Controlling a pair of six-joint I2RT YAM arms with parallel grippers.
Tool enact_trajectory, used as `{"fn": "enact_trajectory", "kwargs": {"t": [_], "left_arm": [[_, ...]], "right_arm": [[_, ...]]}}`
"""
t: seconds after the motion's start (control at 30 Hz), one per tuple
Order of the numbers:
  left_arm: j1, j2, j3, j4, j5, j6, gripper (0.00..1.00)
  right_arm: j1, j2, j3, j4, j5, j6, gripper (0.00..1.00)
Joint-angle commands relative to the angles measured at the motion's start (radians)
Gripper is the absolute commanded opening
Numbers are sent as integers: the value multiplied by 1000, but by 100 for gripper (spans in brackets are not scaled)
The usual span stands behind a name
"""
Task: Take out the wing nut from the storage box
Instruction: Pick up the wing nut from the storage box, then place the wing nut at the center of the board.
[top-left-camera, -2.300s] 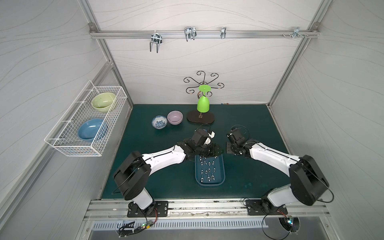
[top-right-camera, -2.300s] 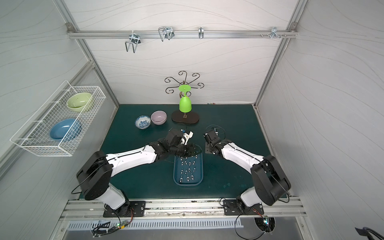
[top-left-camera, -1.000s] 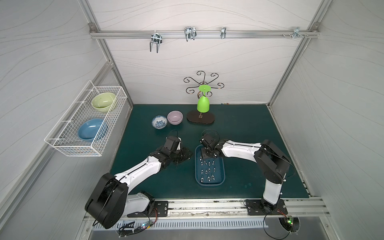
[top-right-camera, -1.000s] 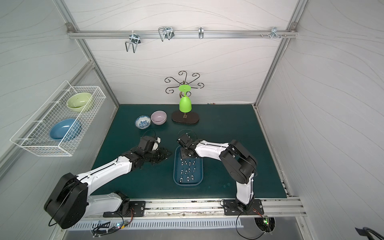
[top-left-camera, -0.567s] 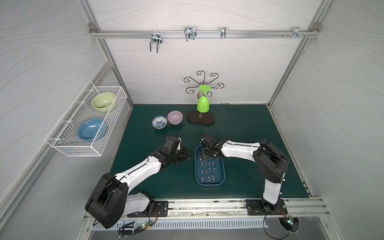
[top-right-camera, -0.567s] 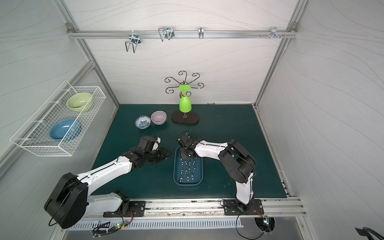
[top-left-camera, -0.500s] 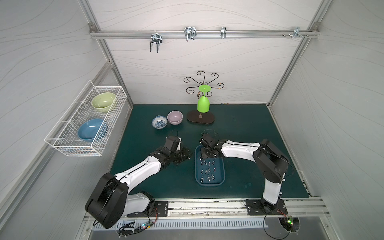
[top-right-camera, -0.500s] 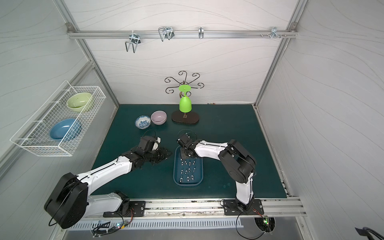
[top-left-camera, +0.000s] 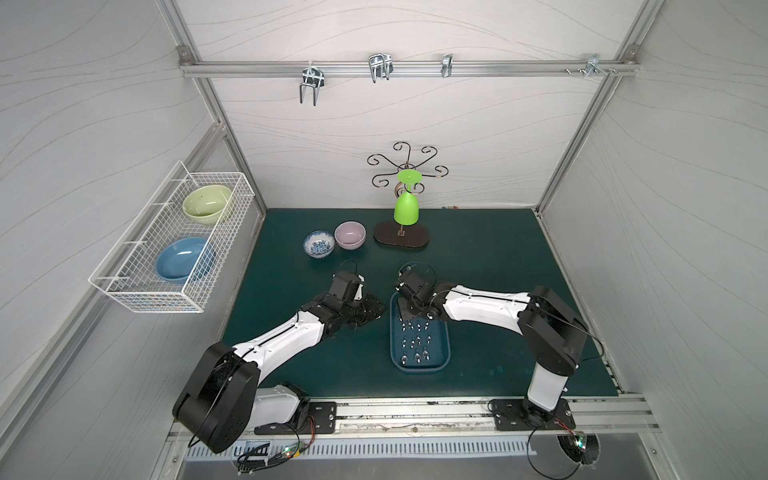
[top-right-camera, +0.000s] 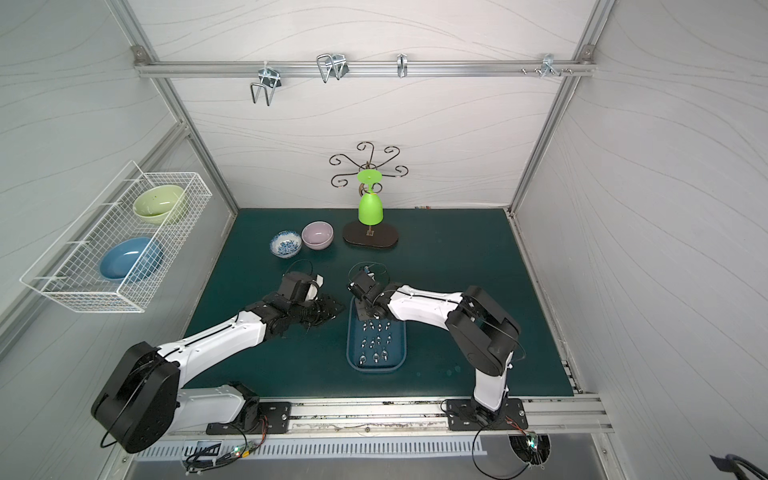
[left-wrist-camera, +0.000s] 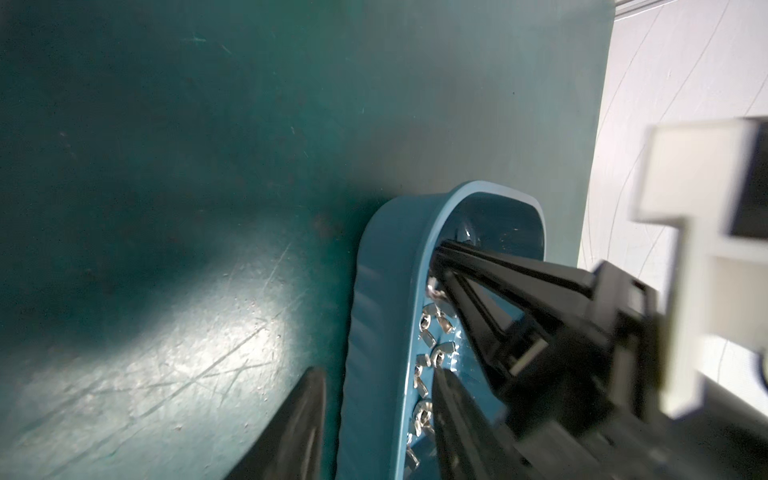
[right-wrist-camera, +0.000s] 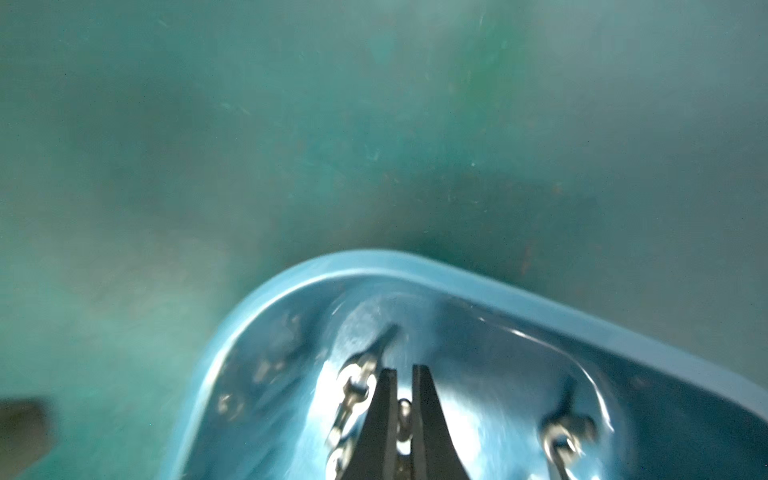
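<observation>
The blue storage box (top-left-camera: 419, 370) (top-right-camera: 376, 368) lies mid-table with several silver wing nuts (top-left-camera: 417, 340) in it. My right gripper (top-left-camera: 405, 309) (right-wrist-camera: 403, 370) reaches into the box's far end. It is shut on one small wing nut (right-wrist-camera: 403, 409), seen between the fingers in the right wrist view, low over the box floor. More nuts (right-wrist-camera: 353, 386) lie beside it. My left gripper (top-left-camera: 380, 309) (left-wrist-camera: 378, 376) stands open just outside the box's left wall (left-wrist-camera: 386, 270), with neither finger in the box.
At the back of the green mat stand a patterned bowl (top-left-camera: 318, 244), a pink bowl (top-left-camera: 350, 235) and a metal stand (top-left-camera: 401, 241) with a green cup (top-left-camera: 406, 210) hung upside down. A white wire basket (top-left-camera: 174, 249) with two bowls hangs on the left wall.
Since the earliest frames both arms have swung left: the left gripper to the box's left wall, the right into its far end. Within the last second the right jaws have shut on a nut.
</observation>
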Motion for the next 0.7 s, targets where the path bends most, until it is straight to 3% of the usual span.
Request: {"fn": "enact_trajectory", "kwargs": {"t": [0.0,0.2,0.53,0.67], "left_arm": [[-14,-21,53,22,20,10,46],[-78,-5,133,12,25,34,46],[-279,202,319,105,74,39,46],[-319,294,372,153,106,23,46]], "right_arm": [[9,-88,-17,-55,63,2,0],[-54,-206,-54,-131,157,-10,0],[-521,-382,-325,-104,69,11,0],[-590,-351,-372,-68,26,10,0]]}}
